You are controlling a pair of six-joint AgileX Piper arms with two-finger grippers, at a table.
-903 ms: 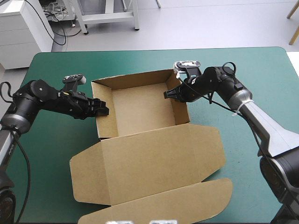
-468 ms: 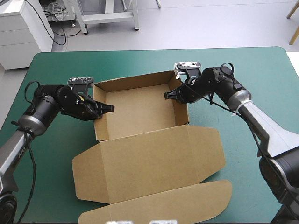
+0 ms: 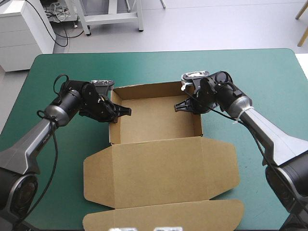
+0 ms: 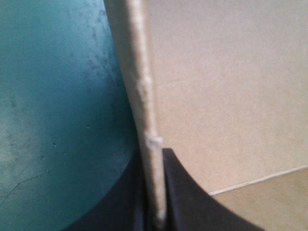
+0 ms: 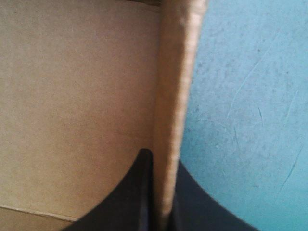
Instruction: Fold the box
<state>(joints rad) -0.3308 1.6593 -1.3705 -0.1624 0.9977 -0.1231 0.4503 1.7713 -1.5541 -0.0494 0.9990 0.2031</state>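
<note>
The brown box (image 3: 154, 118) stands as an open tray in the middle of the teal-green table, its lid (image 3: 161, 171) lying flat toward the near edge. My left gripper (image 3: 120, 111) is shut on the box's left wall, one black finger on each side of the board edge (image 4: 147, 144). My right gripper (image 3: 185, 106) is shut on the right wall in the same way, the wall's edge (image 5: 173, 110) running straight out from between its fingers. Both wrist views show the box's inner face on one side and table cover on the other.
The lid's long front flap (image 3: 163, 216) reaches almost to the table's near edge. Bare teal-green cover (image 3: 269, 72) lies to the right of the box, and more to its left and behind it.
Both grippers have carried the box to the right and squared it up. The left arm has swung in toward the box's far left corner; the lid slid along with it.
</note>
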